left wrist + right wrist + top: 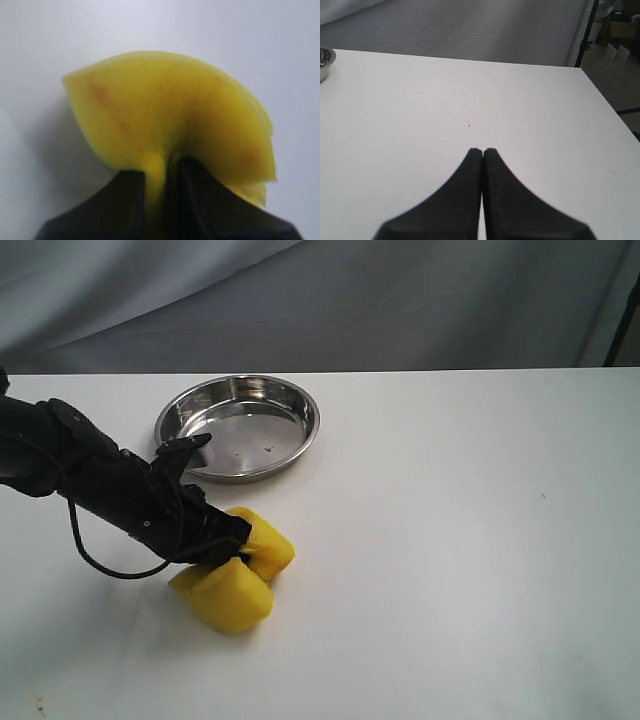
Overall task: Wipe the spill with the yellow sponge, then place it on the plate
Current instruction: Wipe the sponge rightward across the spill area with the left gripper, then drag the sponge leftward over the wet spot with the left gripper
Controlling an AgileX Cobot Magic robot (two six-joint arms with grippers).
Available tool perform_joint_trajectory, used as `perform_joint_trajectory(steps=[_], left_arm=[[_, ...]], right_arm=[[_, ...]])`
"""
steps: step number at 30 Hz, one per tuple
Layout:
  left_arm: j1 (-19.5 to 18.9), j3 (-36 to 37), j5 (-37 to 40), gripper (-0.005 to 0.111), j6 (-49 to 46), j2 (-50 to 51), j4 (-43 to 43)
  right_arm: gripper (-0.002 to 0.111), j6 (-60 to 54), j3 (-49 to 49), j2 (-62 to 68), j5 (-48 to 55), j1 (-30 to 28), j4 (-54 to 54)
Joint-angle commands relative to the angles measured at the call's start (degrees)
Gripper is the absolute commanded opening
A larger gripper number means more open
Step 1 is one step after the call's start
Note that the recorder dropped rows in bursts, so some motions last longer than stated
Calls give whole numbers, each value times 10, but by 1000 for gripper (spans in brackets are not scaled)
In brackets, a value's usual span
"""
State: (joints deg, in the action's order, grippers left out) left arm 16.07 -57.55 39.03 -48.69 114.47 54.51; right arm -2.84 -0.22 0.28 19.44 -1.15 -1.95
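The yellow sponge (240, 580) lies on the white table in front of the plate (300, 445), squeezed in the middle so its two ends bulge out. My left gripper (232, 545) is shut on it, pressing it down onto the table. In the left wrist view the pinched sponge (170, 115) fans out above the two black fingers (132, 200), with faint brownish stains on it. No spill shows; the spot under the sponge is hidden. My right gripper (483, 151) is shut and empty over bare table, out of the exterior view.
The steel plate's rim (324, 62) shows at the edge of the right wrist view. A grey cloth backdrop (400, 300) hangs behind the table. A black cable (100, 560) loops from the left arm.
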Motion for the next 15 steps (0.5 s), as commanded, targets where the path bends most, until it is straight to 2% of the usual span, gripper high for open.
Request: perform_joint_trajectory(steps=[1, 11, 15], left_arm=[[-1, 10, -35, 0, 63, 9, -111], [-1, 10, -91, 0, 248, 9, -279], [-1, 10, -96, 0, 280, 9, -325]], right_arm=[[0, 3, 2, -3, -2, 1, -4], [0, 3, 2, -3, -2, 1, -4], [0, 3, 2, -3, -2, 1, -4]])
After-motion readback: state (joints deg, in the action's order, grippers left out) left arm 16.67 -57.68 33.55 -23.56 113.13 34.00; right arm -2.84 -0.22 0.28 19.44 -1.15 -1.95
